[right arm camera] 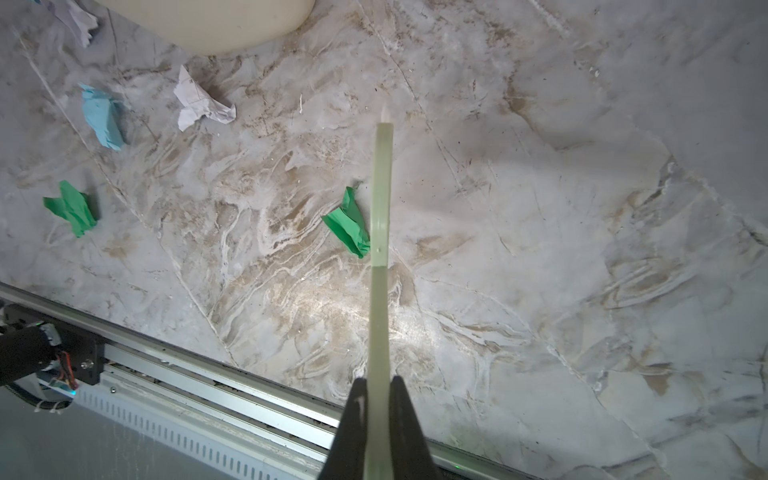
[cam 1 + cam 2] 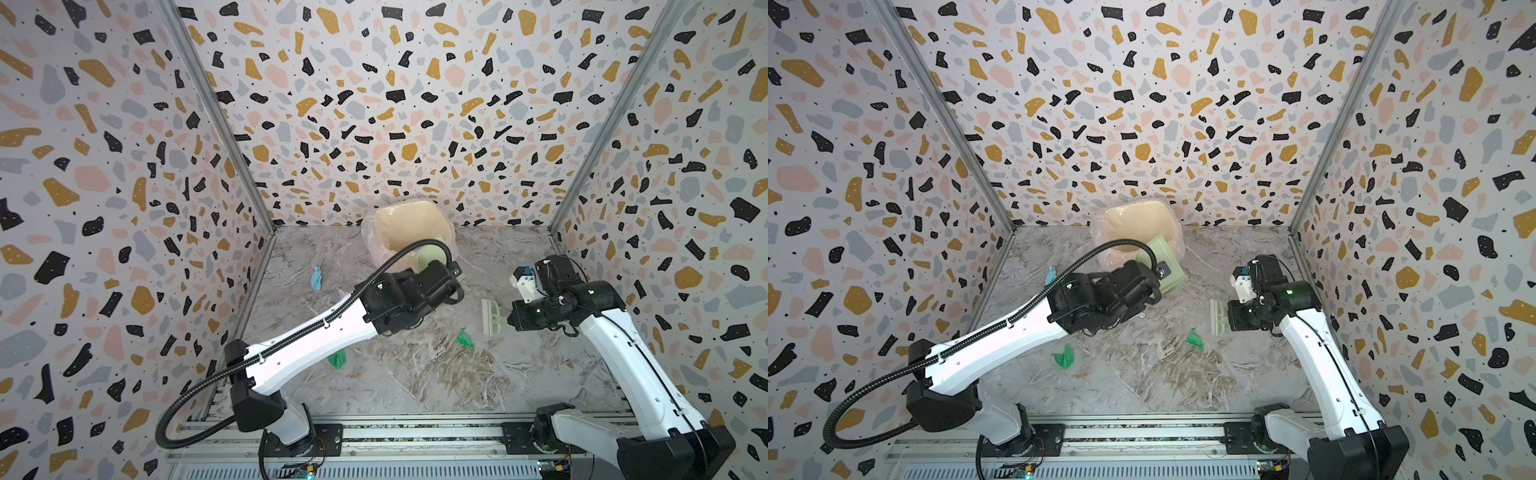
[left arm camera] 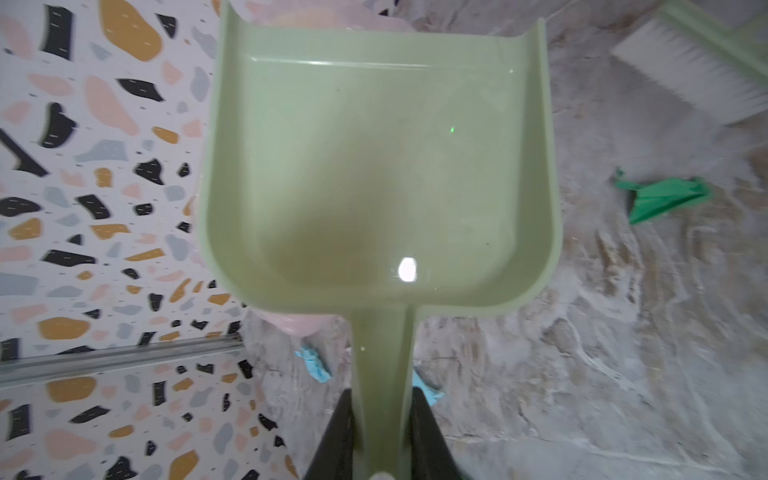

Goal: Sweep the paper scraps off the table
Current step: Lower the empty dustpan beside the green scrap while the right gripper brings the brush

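Marble table (image 1: 540,208) carries paper scraps (image 1: 349,222) mid-surface and toward its left edge. Left gripper (image 3: 382,395) clamps the dustpan (image 3: 374,166) handle; right gripper (image 1: 379,380) clamps the brush (image 1: 382,187). Seat dustpan lip flat before sweeping.

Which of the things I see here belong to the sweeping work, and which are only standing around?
Belong to the job:
- paper scraps, also light blue and white
- dustpan, in the left gripper
- brush, in the right gripper
- lined bin
- table

Only there:
- speckled walls
- front metal rail
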Available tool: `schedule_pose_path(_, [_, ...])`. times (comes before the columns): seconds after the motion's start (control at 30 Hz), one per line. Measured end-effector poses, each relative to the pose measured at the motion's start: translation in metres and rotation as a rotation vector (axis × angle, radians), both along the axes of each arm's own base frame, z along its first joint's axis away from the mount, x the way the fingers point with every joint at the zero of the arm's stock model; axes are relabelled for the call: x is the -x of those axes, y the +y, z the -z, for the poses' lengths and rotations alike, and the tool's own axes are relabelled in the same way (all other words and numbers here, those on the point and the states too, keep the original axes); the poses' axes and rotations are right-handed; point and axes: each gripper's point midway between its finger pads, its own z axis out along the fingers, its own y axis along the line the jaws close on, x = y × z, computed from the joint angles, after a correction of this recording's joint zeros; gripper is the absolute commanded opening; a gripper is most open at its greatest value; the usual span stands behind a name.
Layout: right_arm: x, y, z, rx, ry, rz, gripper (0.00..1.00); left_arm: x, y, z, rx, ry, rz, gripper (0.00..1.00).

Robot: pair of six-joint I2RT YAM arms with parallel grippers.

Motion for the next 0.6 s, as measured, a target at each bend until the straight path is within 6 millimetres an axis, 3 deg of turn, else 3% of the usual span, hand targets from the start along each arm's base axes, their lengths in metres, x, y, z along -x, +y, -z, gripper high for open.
schedule_pose_path(0.27, [-0.001,0.021,0.032,0.141,0.084,-0.083,0.00,0.069,-0.012,0.092,0.150,0.266,0.058,0.00])
schedule_pose_path(0.43, [-0.005,0.028,0.044,0.184,0.110,-0.101,0.00,0.093,-0.010,0.135,0.203,0.384,0.055,0.00])
schedule_pose_path(0.6, [-0.009,0.029,0.050,0.211,0.117,-0.105,0.00,0.107,-0.004,0.166,0.219,0.466,0.041,0.00])
